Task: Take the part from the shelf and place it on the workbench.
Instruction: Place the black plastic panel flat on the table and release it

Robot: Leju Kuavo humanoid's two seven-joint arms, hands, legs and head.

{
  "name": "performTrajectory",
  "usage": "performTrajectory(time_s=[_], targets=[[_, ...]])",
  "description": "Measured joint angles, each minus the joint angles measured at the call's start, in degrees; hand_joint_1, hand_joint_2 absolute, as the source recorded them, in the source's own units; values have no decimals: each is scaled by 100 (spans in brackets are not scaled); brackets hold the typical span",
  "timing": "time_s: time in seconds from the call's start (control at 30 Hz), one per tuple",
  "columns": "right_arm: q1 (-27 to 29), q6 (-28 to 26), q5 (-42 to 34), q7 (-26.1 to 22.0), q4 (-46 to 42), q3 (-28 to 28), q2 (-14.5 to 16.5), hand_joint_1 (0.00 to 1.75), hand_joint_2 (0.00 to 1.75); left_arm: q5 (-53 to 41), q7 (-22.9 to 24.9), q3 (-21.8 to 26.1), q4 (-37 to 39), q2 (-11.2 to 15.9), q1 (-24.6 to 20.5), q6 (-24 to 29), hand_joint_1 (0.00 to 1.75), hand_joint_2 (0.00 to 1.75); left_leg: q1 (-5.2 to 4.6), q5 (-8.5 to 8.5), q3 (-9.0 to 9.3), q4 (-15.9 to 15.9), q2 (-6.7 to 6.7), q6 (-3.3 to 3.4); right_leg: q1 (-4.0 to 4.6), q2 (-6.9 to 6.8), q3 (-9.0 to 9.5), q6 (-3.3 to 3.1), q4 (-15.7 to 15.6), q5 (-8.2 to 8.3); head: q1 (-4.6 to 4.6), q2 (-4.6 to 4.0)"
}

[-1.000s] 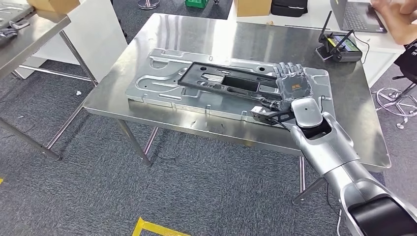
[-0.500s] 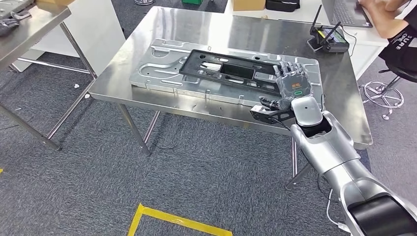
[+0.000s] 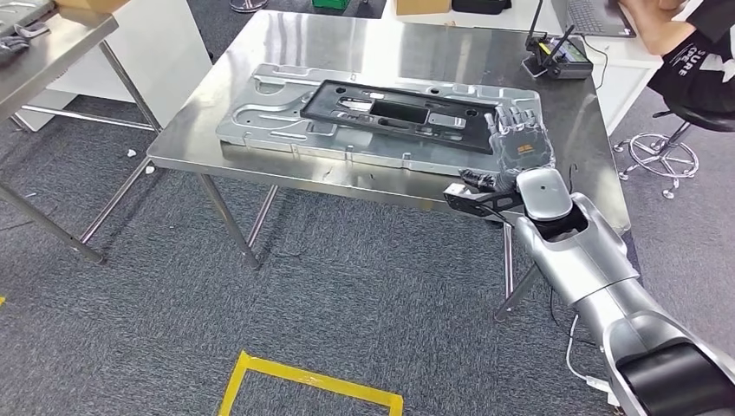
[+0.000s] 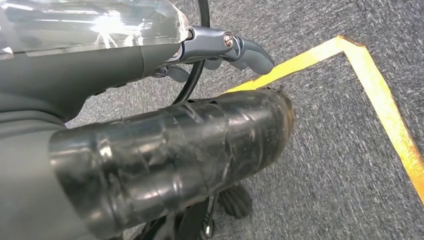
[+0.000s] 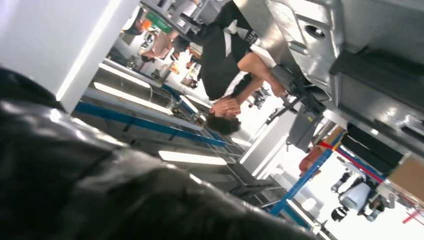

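Across the earlier pictures the whole head view is shifting, so the camera is moving; the black part (image 3: 403,113) is keeping its place on the grey metal panel (image 3: 286,108) on the steel workbench (image 3: 269,52). The right hand (image 3: 518,143) is now lying back from the part's end, fingers spread and holding nothing. By my judgement the placing is done and the arm is holding nearly still. The left hand (image 4: 150,150) is hanging over carpet beside yellow floor tape (image 4: 380,100); whether it is clenched I cannot tell. Legible writing: "SURE" on a seated person's black sleeve (image 3: 693,61); an orange mark on the right hand is unreadable.
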Motion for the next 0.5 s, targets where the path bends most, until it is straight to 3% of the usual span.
performTrajectory(time_s=[0.03,0.1,0.23,0.5], targets=[[-3,1,-1,1,-11,0,0,0,0,0,-1,2,0,1,-1,1,0,0,-13,58,177,-292,-11,27,1,0,-5,23,-4,14,0,0],[-7,3,-8,1,-26,0,0,0,0,1,-1,5,0,1,0,4,0,0,-35,66,299,-538,-22,52,16,-1,-16,65,-18,42,3,0],[-2,19,-90,0,-34,-2,5,0,0,3,1,12,0,-5,-5,8,0,0,-48,104,278,-599,-20,43,19,1,-28,30,-49,88,8,0],[0,36,-217,1,-42,-36,7,0,0,4,1,22,0,-8,-2,9,0,0,-62,141,229,-585,-26,106,4,0,-27,139,-120,162,6,0]])
